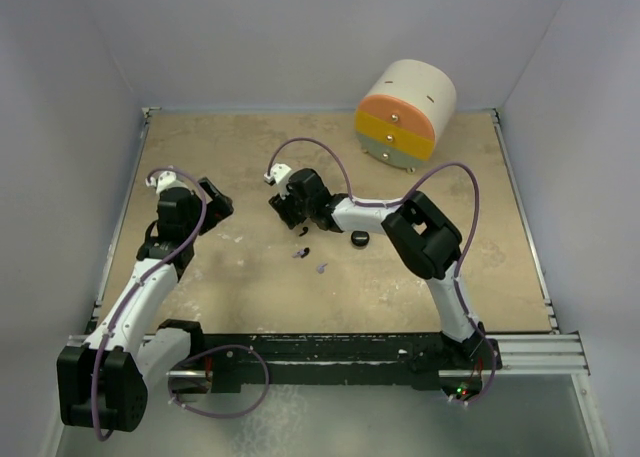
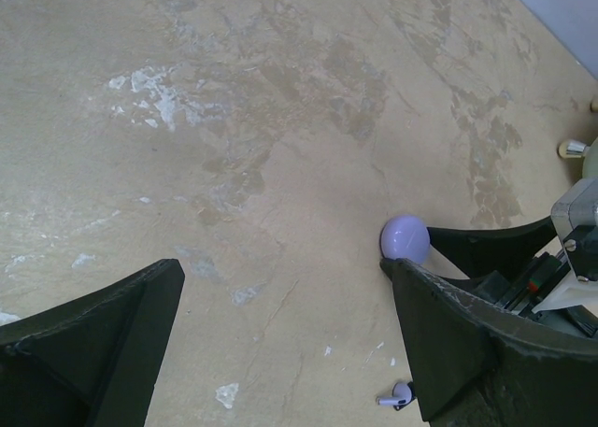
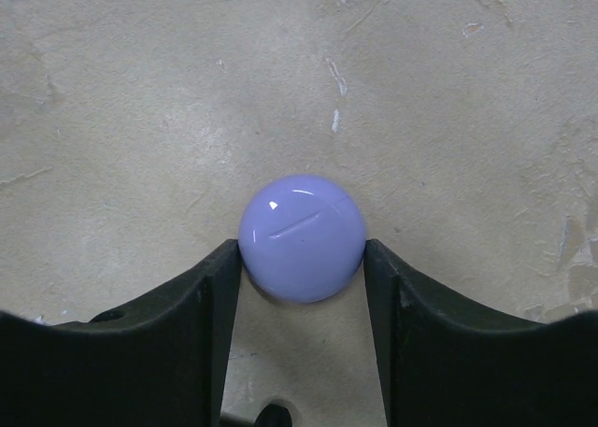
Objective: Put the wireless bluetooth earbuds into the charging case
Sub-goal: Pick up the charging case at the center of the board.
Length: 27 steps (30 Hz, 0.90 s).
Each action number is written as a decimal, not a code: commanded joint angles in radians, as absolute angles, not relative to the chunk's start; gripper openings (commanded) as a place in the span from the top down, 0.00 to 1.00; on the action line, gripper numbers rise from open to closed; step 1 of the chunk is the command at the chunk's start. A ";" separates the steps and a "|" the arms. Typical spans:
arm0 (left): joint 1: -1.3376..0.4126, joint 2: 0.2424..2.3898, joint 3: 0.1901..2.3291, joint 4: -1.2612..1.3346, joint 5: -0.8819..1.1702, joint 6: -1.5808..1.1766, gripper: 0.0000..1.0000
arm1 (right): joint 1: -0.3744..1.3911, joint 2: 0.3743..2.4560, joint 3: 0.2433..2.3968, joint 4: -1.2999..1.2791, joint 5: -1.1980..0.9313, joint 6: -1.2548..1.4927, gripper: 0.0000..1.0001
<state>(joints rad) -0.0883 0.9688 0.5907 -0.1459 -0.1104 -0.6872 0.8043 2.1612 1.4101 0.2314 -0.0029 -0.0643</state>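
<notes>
Walls on three sides of the tan table (image 1: pixel 250 307), pale and plain, with the near edge taken up by a metal rail (image 1: pixel 520 352) and both arm bases. Widest open room along the far left and over the right half, broken only by a round drawer unit (image 1: pixel 405 114) in the far right corner. Drawer fronts orange, yellow and grey, all shut, contents hidden. Near the table's middle, right gripper (image 3: pixel 301 249) closed against the lavender charging case (image 3: pixel 301 237), one fingertip touching each flank. Case flat on the table with lid down and inside hidden, marked only by a short straight groove on its glossy top. Left gripper (image 2: pixel 290 324) spread wide over bare, scuffed tabletop near the left wall, holding nothing. Wireless bluetooth earbuds loose on the table, outside the case, just on the near side of the right gripper: black earbud (image 1: pixel 301 252) first, then a lavender and a black one touching, then another lavender one a little nearer and to the right. Black round puck (image 1: pixel 360 239) right of them, just beside the right forearm.
</notes>
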 commanded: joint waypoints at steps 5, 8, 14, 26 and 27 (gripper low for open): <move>-0.095 0.968 0.562 -0.067 -0.086 -0.674 0.07 | 0.800 2.189 1.422 0.237 0.010 -0.080 0.57; -0.094 0.965 0.538 -0.022 -0.046 -0.685 0.07 | 0.800 2.163 1.392 0.285 -0.001 -0.085 0.64; -0.094 0.990 0.489 0.114 0.066 -0.740 0.07 | 0.800 2.018 1.249 0.429 -0.051 -0.090 0.80; -0.095 1.064 0.352 0.562 0.280 -0.911 0.25 | 0.800 1.772 1.054 0.536 -0.153 -0.104 0.95; -0.095 1.067 0.341 0.603 0.293 -0.923 0.27 | 0.800 1.761 1.051 0.534 -0.174 -0.101 0.95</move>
<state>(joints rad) -0.0883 1.0653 0.3737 0.3431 0.1978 -0.8505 0.8021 1.8172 1.0702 0.4778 -0.0921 -0.0860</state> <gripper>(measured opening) 0.765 0.527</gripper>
